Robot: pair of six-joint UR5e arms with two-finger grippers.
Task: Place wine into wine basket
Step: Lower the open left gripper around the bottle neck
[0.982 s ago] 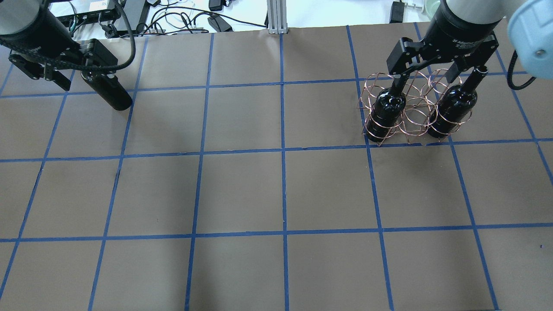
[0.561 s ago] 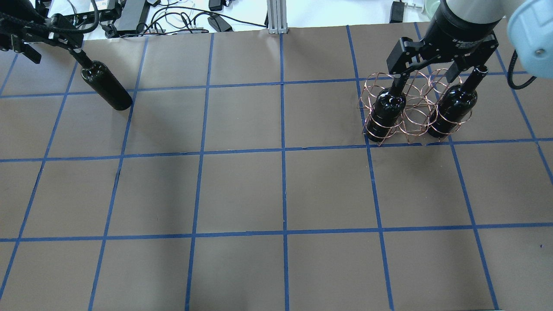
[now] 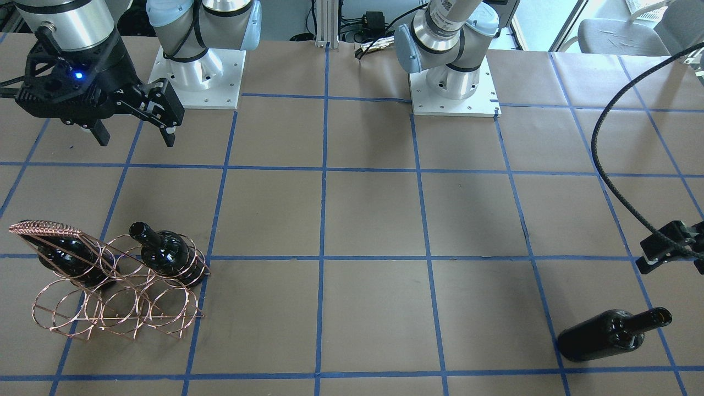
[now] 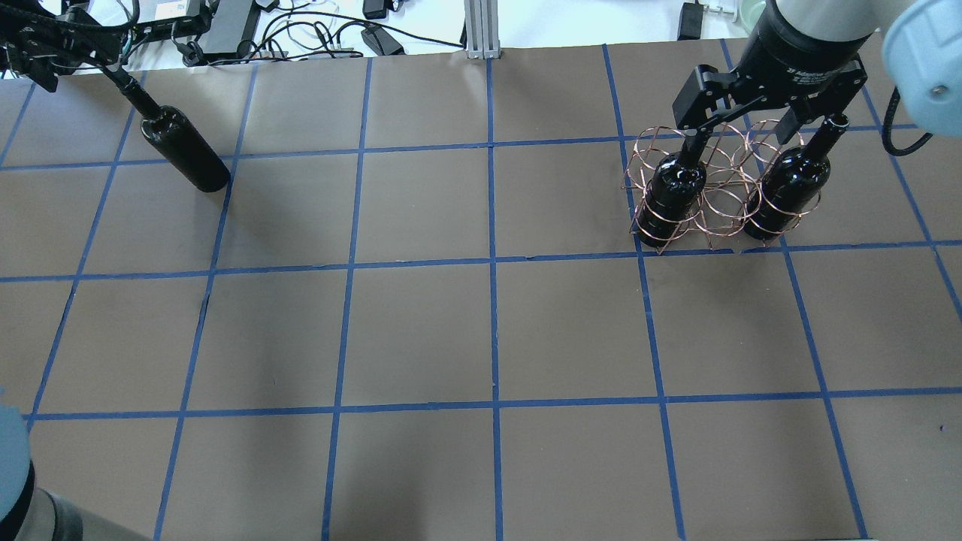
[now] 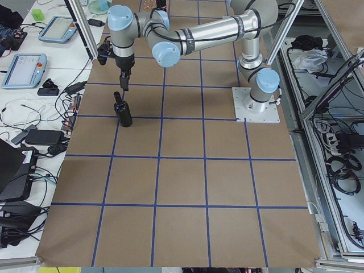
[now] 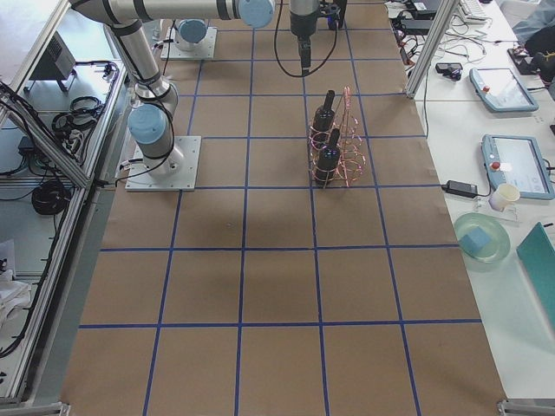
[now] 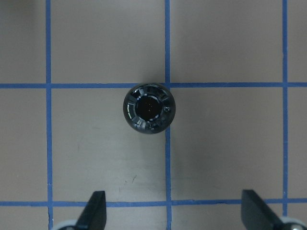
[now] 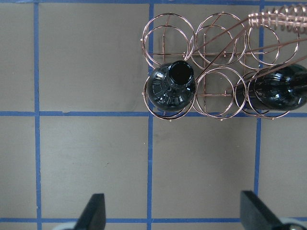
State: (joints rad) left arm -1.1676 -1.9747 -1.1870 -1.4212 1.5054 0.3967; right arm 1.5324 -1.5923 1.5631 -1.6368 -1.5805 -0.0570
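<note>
One wine bottle (image 4: 183, 152) stands upright and alone on the table at the far left; in the front view (image 3: 605, 336) it is near the right edge. My left gripper (image 7: 175, 213) is open and empty above it, clear of its mouth (image 7: 148, 108). The copper wire wine basket (image 4: 723, 191) stands at the far right and holds two upright bottles (image 4: 675, 191) (image 4: 789, 188) in its end rings. My right gripper (image 4: 744, 135) hangs open and empty above the basket (image 8: 216, 48), touching nothing.
Cables and boxes lie past the far table edge (image 4: 301, 34). A metal post (image 4: 481, 30) stands at the far middle. The two arm bases (image 3: 198, 71) (image 3: 454, 82) sit on the robot's side. Blue tape lines grid the brown table (image 4: 488, 338).
My left gripper has moved to above the lone bottle at the far left. The bottle stays standing. The right arm has not moved.
</note>
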